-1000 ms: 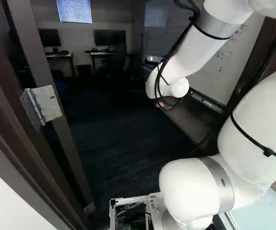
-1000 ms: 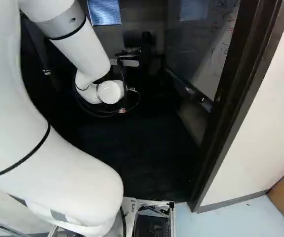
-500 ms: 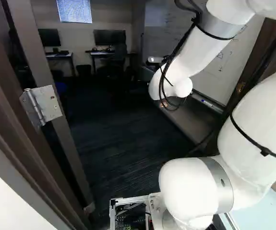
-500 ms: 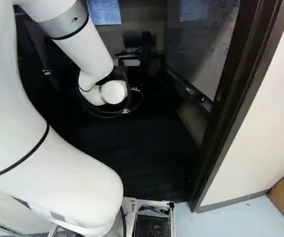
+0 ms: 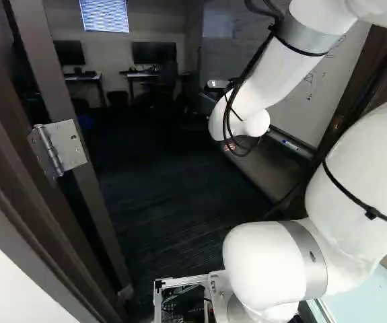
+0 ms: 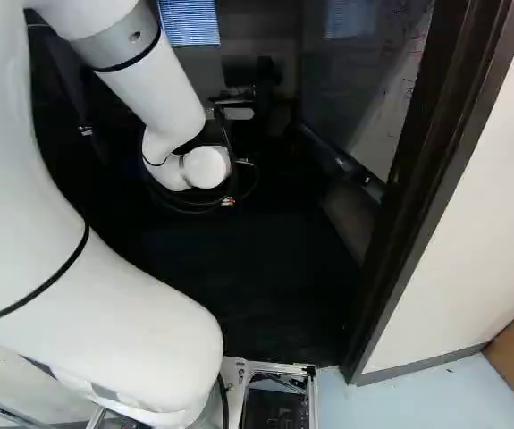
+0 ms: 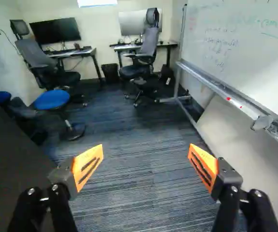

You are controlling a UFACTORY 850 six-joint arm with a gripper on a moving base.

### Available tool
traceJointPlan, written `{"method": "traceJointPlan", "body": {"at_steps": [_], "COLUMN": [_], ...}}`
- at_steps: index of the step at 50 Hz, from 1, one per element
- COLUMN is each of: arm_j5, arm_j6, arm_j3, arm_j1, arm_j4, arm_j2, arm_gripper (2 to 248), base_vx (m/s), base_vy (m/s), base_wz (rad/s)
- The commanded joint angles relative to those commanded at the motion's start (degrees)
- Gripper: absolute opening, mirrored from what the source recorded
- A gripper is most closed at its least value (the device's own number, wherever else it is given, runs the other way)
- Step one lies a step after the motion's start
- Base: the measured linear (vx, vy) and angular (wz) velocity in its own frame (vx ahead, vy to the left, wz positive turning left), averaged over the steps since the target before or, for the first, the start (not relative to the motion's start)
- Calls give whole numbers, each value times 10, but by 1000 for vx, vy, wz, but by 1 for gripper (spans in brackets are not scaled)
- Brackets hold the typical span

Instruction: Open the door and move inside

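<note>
door (image 5: 48,74): seen standing open at the left of the left base view, joined by a metal hinge (image 5: 60,148) to its frame (image 5: 11,155).
claw (image 7: 146,157): pictured spread wide, orange pads (image 7: 88,166) well apart, with nothing held.
arm (image 5: 274,74): extended through the doorway into the room.
floor (image 7: 143,135): striped and dark, flanked along one edge by a whiteboard (image 7: 245,53).
stool (image 7: 51,100): blue-topped, set near the floor's opposite edge.
chairs (image 7: 141,63): two, both placed toward the floor's far edge.
</note>
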Motion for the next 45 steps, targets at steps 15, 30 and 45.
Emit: {"method": "traceJointPlan", "body": {"at_steps": [15, 30, 45], "arm_j5": [0, 0, 0], "arm_j6": [0, 0, 0], "arm_j3": [0, 0, 0], "arm_j1": [0, 0, 0], "arm_j4": [0, 0, 0], "arm_j2": [0, 0, 0], "arm_gripper": [247, 247, 247], "base_vx": [95, 136, 157], "base_vy": [2, 4, 4], "base_wz": [-2, -2, -1]}}
